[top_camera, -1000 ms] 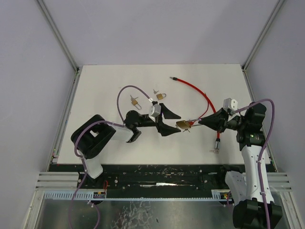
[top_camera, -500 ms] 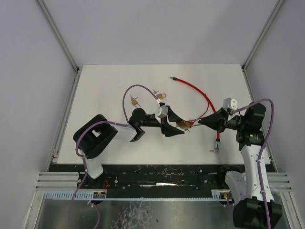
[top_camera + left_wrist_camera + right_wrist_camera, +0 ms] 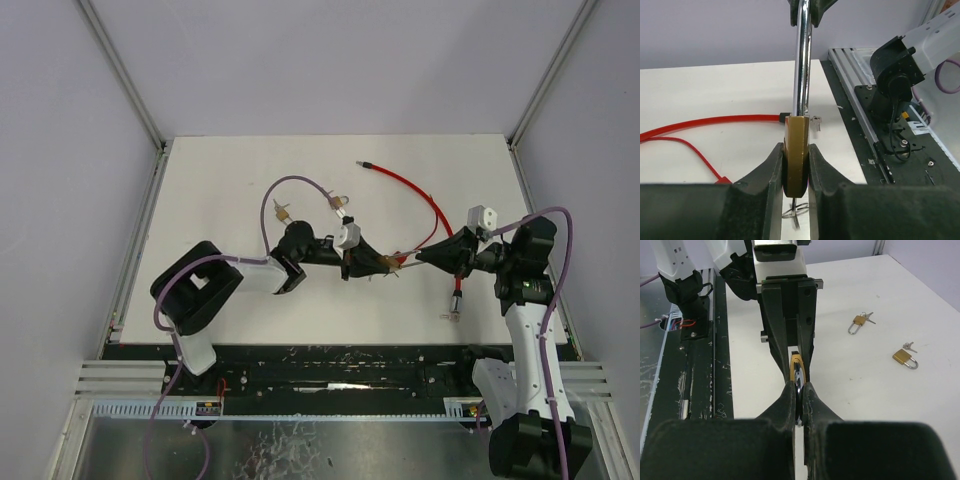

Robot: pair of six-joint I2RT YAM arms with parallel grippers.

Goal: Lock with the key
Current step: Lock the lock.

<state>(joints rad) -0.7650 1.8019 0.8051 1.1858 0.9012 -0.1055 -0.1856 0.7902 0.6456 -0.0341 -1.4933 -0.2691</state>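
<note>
My left hand [image 3: 370,264] clamps the brass body of the padlock [image 3: 388,263], which sits between my arms over the middle of the tabletop [image 3: 220,180], and my right hand [image 3: 420,257] pinches its steel shackle [image 3: 802,75], near the red cable [image 3: 410,187].

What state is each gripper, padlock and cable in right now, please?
held padlock: gripped at both ends; whether locked, hidden.
left gripper: shut on its body.
right gripper: shut on its shackle.
first spare padlock: lying flat, shackle apparently closed.
second spare padlock: the same.
red cable: lying loose.
</note>
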